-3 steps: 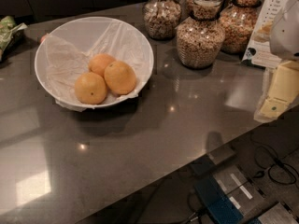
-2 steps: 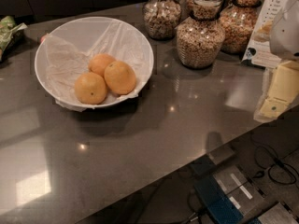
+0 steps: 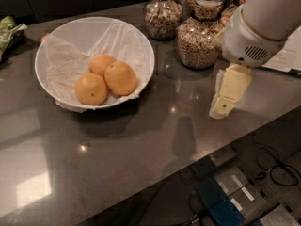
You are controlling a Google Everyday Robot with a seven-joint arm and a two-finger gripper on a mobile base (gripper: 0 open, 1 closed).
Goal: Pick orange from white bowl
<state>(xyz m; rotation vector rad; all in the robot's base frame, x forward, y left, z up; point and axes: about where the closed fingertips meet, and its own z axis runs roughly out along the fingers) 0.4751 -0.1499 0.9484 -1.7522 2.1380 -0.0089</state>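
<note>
Orange: large, round, smooth-skinned orange fruit [image 3: 121,77], seated in the wide white wrap-lined bowl [image 3: 81,31], touching two other oranges [image 3: 91,88].
Hand: cream-coloured robot hand [image 3: 223,106], hung over the dark grey desk [image 3: 117,154]; spread or pressed together cannot be told.
Bearing: orange lies left of hand, well apart; a leftward reach over the rim is judged needed.

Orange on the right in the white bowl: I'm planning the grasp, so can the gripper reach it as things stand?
Probably yes. The gripper hangs right of the white bowl, nothing standing on the counter between them; the orange lies uncovered, though two other oranges crowd it.
</note>
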